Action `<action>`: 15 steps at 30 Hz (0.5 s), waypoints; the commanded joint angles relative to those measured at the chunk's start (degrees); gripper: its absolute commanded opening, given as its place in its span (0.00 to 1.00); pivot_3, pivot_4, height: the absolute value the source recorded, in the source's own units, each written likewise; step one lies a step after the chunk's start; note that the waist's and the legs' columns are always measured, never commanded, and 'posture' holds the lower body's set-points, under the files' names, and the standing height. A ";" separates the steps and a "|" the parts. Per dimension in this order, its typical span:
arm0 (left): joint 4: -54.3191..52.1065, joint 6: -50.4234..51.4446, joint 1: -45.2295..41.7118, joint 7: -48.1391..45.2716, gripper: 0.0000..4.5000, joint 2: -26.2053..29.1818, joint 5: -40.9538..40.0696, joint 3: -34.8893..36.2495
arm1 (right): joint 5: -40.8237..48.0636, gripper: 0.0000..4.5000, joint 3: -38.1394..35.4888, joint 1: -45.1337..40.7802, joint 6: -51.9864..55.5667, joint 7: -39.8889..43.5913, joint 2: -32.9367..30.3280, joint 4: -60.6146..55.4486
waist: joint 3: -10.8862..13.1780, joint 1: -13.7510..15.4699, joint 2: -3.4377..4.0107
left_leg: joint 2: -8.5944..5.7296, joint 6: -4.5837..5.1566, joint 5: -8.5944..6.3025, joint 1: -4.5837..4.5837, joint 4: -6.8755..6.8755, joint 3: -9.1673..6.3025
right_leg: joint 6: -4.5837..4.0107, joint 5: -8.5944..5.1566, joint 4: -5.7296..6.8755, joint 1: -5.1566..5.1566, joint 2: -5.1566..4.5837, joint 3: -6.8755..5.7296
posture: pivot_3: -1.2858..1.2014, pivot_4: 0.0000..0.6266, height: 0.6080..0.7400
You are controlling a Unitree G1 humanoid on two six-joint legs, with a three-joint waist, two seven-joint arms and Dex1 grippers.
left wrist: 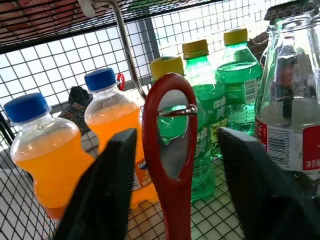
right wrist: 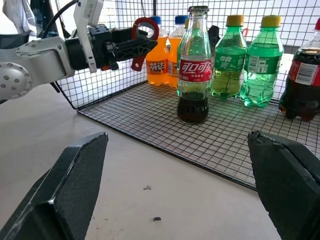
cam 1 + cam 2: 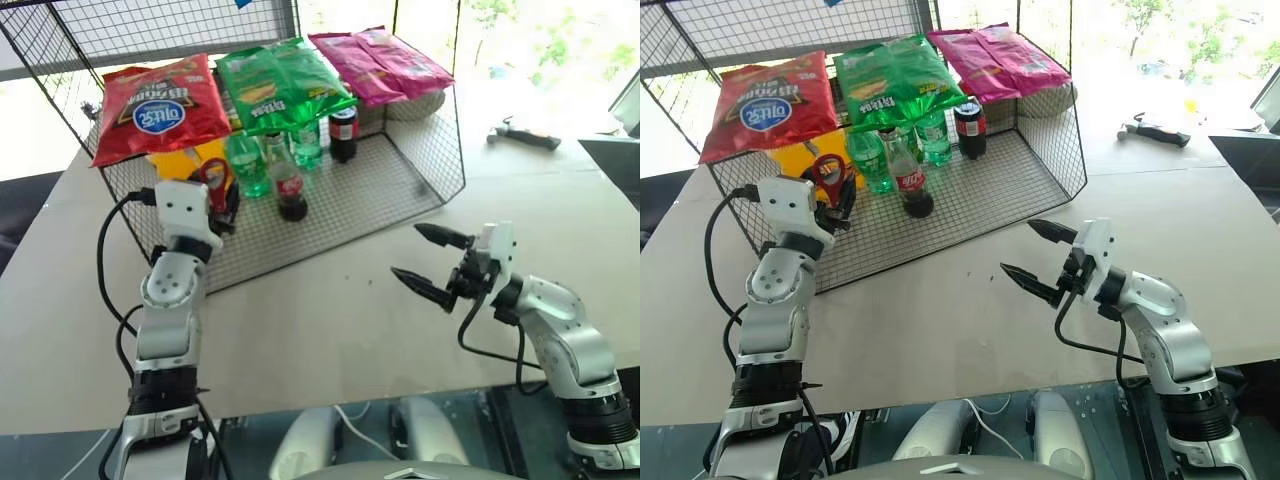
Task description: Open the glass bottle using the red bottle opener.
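The glass bottle point(image 2: 194, 70), with dark drink, a red label and its cap on, stands upright on the wire rack's floor point(image 3: 370, 195). The red bottle opener point(image 1: 172, 150) hangs upright at the rack's left front, its ring head up, with a thin metal hook crossing the ring. My left gripper point(image 3: 220, 205) straddles the opener's handle, one finger on each side, and a narrow gap shows on both sides. The bottle is just to the right of that gripper. My right gripper point(image 3: 404, 250) hangs open and empty over the table in front of the rack, pointing left towards the bottle.
Orange drink bottles point(image 1: 112, 125), green plastic bottles point(image 2: 262, 60) and a squat dark bottle point(image 3: 343, 133) crowd the rack behind the glass bottle. Red, green and pink snack bags point(image 3: 275, 85) lie on the rack's top. A dark tool point(image 3: 525, 135) lies on the table at the far right.
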 commanded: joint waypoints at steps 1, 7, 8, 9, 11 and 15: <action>-1.47 -1.86 -0.07 -0.52 0.18 0.07 -0.89 0.46 | 0.28 1.00 -1.03 0.06 -1.11 -0.45 -0.26 -2.12 | 0.00 0.03 0.00 | 0.00 0.00 0.00 0.00 0.00 0.00 | 0.00 0.00 0.01 0.00 0.00 0.00 | 0.52 0.24 0.96; -6.63 0.17 2.58 -1.44 0.04 -2.47 -7.10 2.03 | 0.43 1.00 -1.17 -0.28 -1.09 -0.19 -0.56 -1.80 | 0.00 0.03 -0.01 | -0.01 0.00 0.00 0.01 0.01 0.01 | 0.00 0.00 0.03 0.01 -0.02 0.01 | 0.52 0.24 0.96; -7.57 0.79 3.04 -1.31 0.04 -2.85 -7.86 2.24 | 0.47 1.00 -1.20 -0.37 -1.08 -0.10 -0.61 -1.69 | -0.01 0.04 -0.01 | -0.01 0.00 0.00 0.00 0.02 0.00 | 0.00 0.00 0.03 0.00 -0.03 0.01 | 0.52 0.24 0.96; -8.46 1.49 3.54 -1.18 0.04 -3.34 -8.91 2.49 | 0.49 1.00 -1.17 -0.44 -1.05 0.01 -0.65 -1.57 | -0.01 0.05 -0.01 | -0.01 0.00 0.00 0.00 0.02 0.00 | 0.00 0.00 0.03 0.00 -0.03 0.00 | 0.52 0.24 0.96; -10.40 2.94 4.57 -1.23 0.04 -4.43 -11.53 2.82 | 0.48 1.00 -1.06 -0.60 -1.03 0.30 -0.74 -1.26 | -0.01 0.04 -0.01 | -0.01 0.00 0.00 0.00 0.02 0.00 | 0.00 0.00 0.05 0.01 -0.03 0.00 | 0.52 0.24 0.96; -14.86 6.40 6.25 -2.23 0.04 -7.04 -19.12 3.16 | 0.43 1.00 -0.81 -1.13 -1.05 0.69 -0.71 -0.59 | -0.02 0.07 -0.02 | -0.01 0.00 0.00 0.00 0.05 0.00 | 0.00 0.00 0.08 0.01 -0.03 0.00 | 0.52 0.24 0.96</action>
